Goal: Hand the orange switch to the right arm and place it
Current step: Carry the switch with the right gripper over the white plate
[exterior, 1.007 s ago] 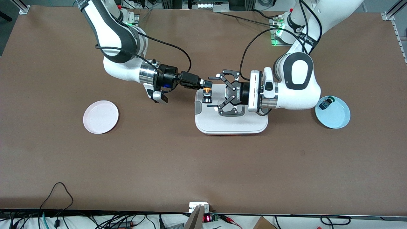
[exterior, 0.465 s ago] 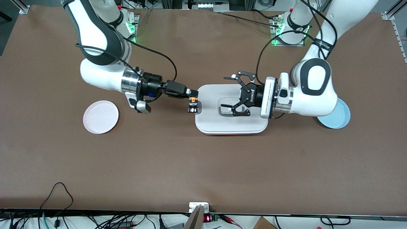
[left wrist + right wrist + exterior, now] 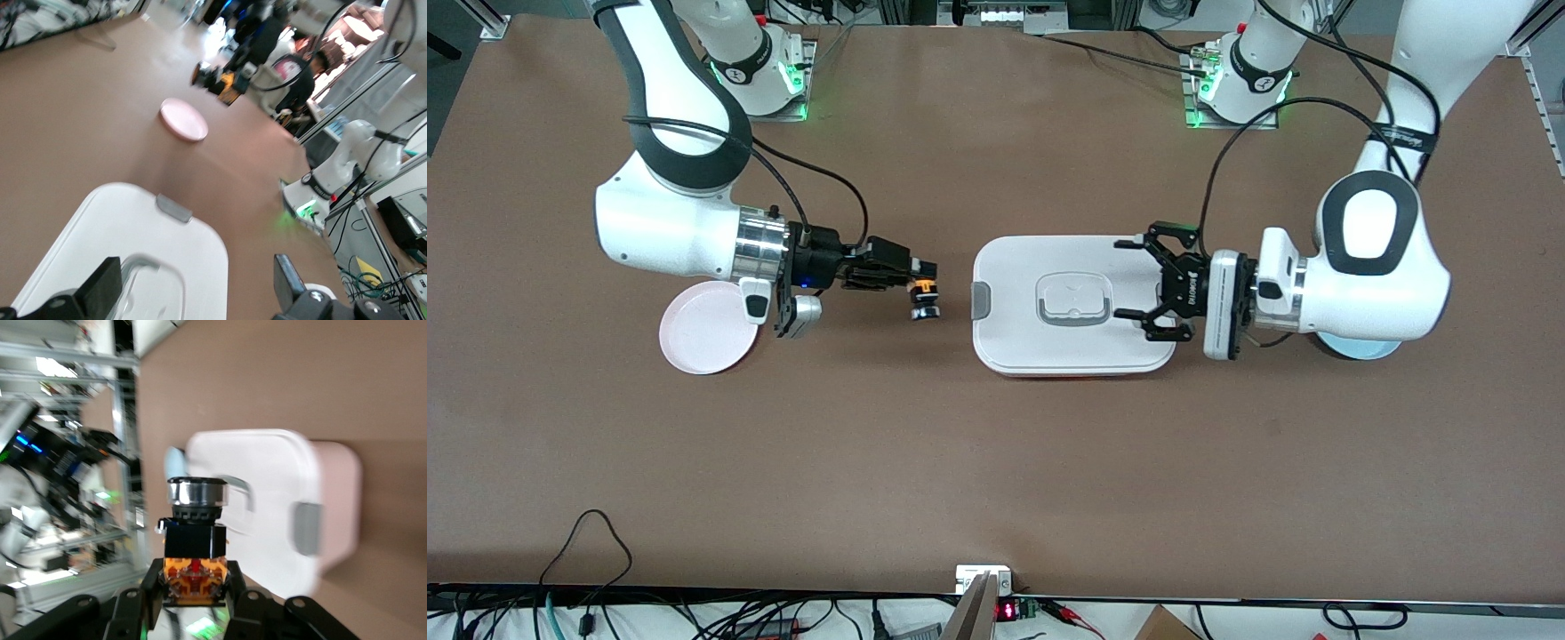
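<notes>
- Right gripper point(image 3: 919, 286): I had its jaws pinched on the orange switch point(image 3: 924, 298), up in the air over bare counter point(image 3: 996, 462) between the pink plate point(image 3: 698, 333) and the white lidded box point(image 3: 1072, 305).
- Orange switch, right wrist view point(image 3: 195, 543): gripped by its orange-tan end, black block in the middle, ringed silvery end pointing away from the jaws; the round cap's face did not show there.
- Left gripper point(image 3: 1149, 281): jaws spread and holding nothing, over the box's edge toward the left arm's end of the counter; that arm was backing away.
- Step in hand, as I judged it: handover done, the switch carried by the right arm toward a place to put it down.
- Next move, as I judged it: bring the switch over the pink plate, lower it and part the jaws; the plate lay partly under the right wrist.
- Also present: blue plate point(image 3: 1352, 348), mostly hidden beneath the left arm.
</notes>
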Robot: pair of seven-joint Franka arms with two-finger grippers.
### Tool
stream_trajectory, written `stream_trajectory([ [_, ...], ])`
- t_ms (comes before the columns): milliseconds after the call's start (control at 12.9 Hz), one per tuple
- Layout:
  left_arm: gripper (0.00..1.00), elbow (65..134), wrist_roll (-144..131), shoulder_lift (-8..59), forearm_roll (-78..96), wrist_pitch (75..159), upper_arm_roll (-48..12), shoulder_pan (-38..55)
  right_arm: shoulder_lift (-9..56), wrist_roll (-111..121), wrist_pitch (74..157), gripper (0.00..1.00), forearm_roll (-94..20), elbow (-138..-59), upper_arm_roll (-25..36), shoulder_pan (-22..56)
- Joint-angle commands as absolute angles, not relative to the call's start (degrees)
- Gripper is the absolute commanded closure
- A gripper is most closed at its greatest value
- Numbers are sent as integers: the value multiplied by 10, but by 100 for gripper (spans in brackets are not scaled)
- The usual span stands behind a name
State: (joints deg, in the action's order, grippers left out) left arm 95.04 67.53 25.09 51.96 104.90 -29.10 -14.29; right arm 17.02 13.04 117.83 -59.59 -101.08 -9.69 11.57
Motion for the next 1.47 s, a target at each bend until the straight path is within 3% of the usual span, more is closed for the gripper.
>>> stream_trajectory([
  [0, 0, 918, 547, 243, 420, 1003, -291, -153, 173, 106, 1109, 99, -452, -970, -103, 77],
  [310, 0, 844, 405, 243, 278, 913, -291, -176, 174, 107, 1030, 99, -223, -926, -103, 44],
  [542, 0, 794, 340, 240, 184, 846, -290, -184, 167, 112, 1027, 99, -86, -941, -92, 47],
  [697, 0, 766, 309, 240, 129, 807, -290, -187, 164, 142, 1044, 99, -34, -975, -49, 52],
  [1162, 0, 695, 207, 239, -18, 737, -297, -184, 110, 155, 1325, 99, 19, -1233, 15, 44],
  [1394, 0, 693, 140, 224, -76, 737, -301, -178, 133, 161, 1429, 99, 23, -1292, 21, 35],
])
